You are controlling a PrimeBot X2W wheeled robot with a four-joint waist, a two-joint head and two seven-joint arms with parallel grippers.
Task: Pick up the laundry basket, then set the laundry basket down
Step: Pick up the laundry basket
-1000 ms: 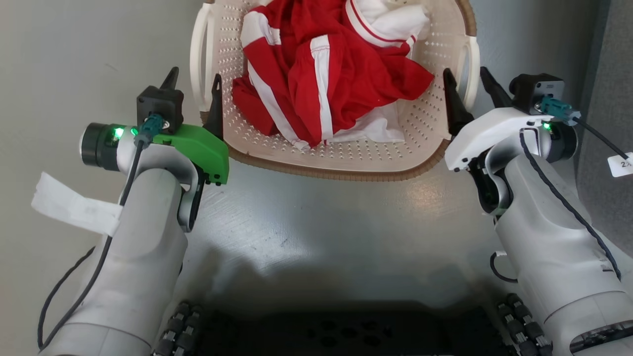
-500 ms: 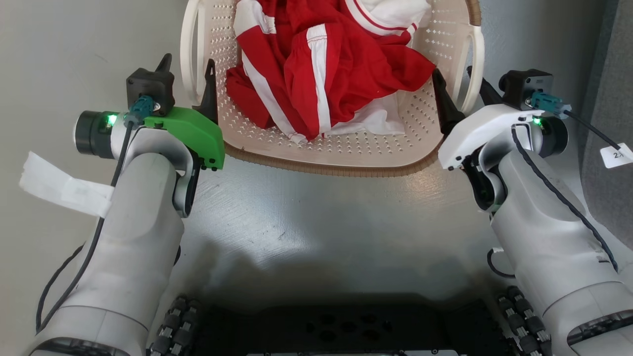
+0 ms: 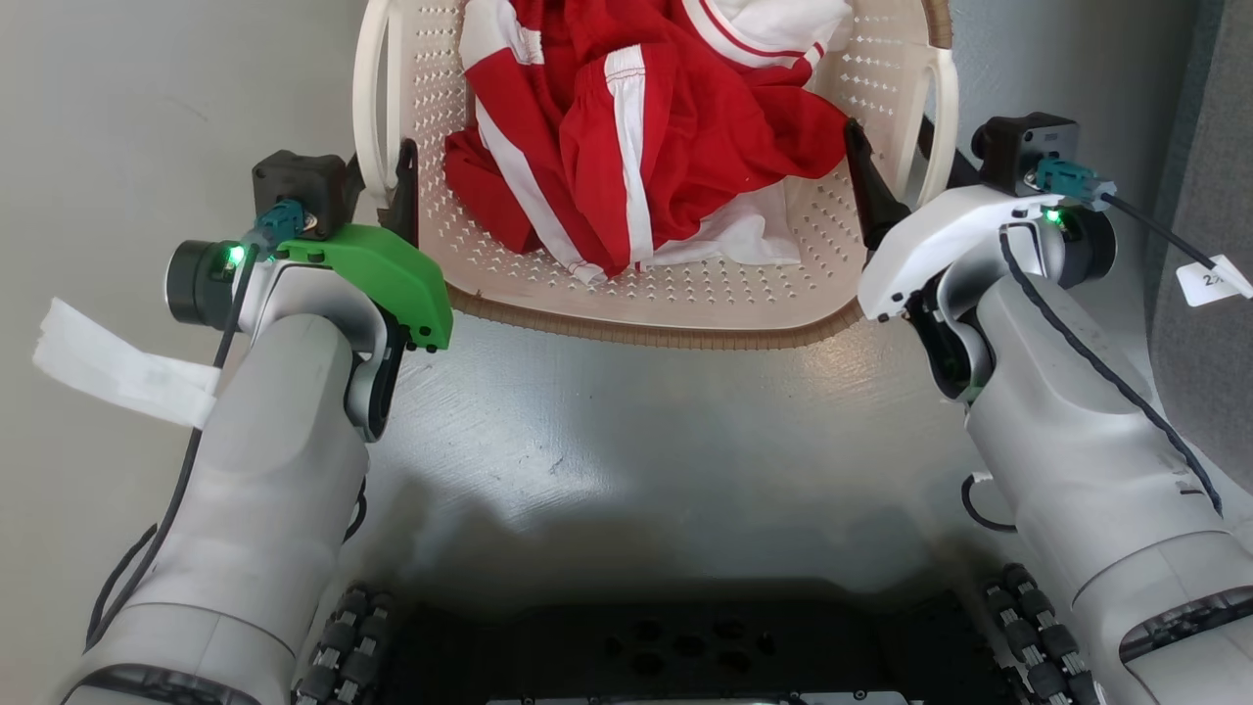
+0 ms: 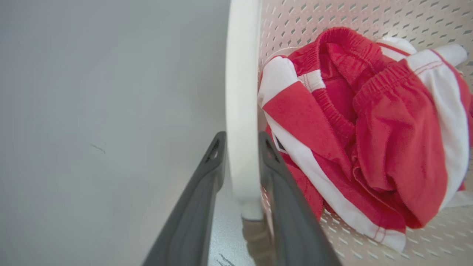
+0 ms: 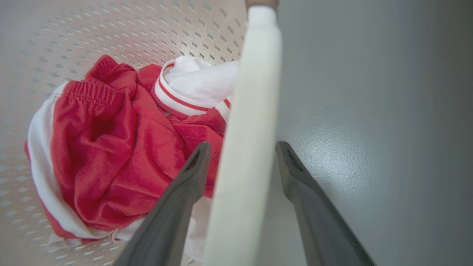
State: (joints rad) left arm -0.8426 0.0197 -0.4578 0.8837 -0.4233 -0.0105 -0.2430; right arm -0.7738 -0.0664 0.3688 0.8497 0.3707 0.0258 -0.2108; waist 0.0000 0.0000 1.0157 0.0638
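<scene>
Surroundings: grey floor (image 3: 636,441), bare between my wheeled base (image 3: 685,646) and the basket. A dark grey panel (image 3: 1209,245) stands at the floor's right side, near my right wrist. A white strip of tape (image 3: 117,367) hangs off my left forearm, and a small white label (image 3: 1209,279) hangs on the right wrist cable.

Inside the basket is a crumpled heap of red-and-white clothes (image 3: 636,147). It lies just beside the inner finger of each claw and is the only thing crowding them. The outer fingers have bare floor beside them.

The laundry basket (image 3: 675,294) is on the floor ahead of my base, mouth up. Whether its bottom touches the floor I cannot tell. The brown near rim runs across in front of me, left to right. The two white handles run away from me along the sides. The far end is cut off in the head view, so the long axis is undetermined.

Left claw (image 4: 242,138): one finger on each side of the left handle (image 4: 242,92), both pressed against it, closed on the handle near its lower end.

Right claw (image 5: 243,145): straddles the right handle (image 5: 251,92). The outer finger is at the handle's edge, and a gap shows on the inner side. Jaws parted, not clamped.
</scene>
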